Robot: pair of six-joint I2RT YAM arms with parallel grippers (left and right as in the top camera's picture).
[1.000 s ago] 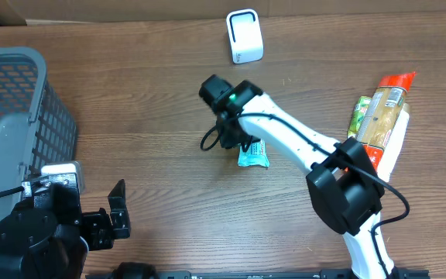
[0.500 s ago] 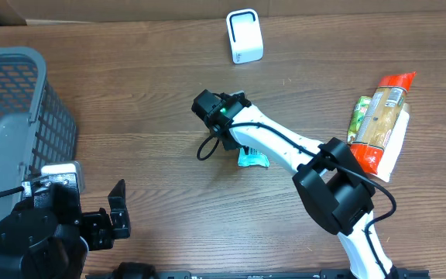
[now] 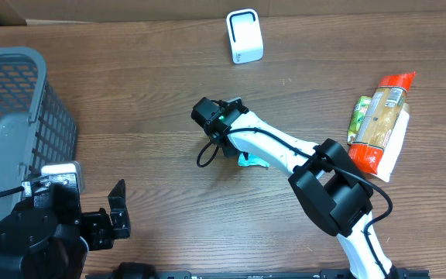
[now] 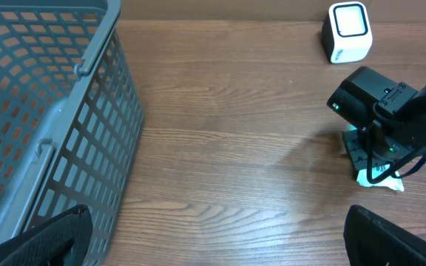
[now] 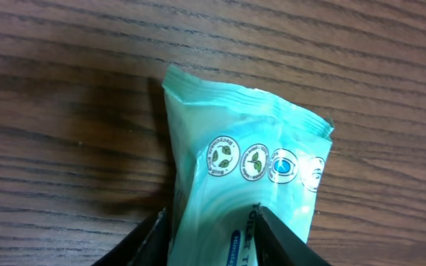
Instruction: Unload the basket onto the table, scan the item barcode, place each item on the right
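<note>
The teal packet [image 5: 250, 170] sits on the bare wood near the middle of the table, well short of the white scanner [image 3: 245, 36] at the far edge. A second ago you could see only its near end beside the wrist from overhead; now the forearm covers it and only a teal sliver shows. Your right gripper [image 5: 211, 222] has narrowed onto it. The wrist view has one finger at the packet's left edge and the other pressing its face, with the wrapper puckered between them, so read it as grasping the packet, though how firmly is not shown. No barcode is visible, only a row of round symbols. The pick looks made, but the carry to the scanner is yet to come. Your left gripper [image 4: 217, 222] hangs spread wide beside the grey basket [image 3: 10, 53], unmoved and holding nothing.
</note>
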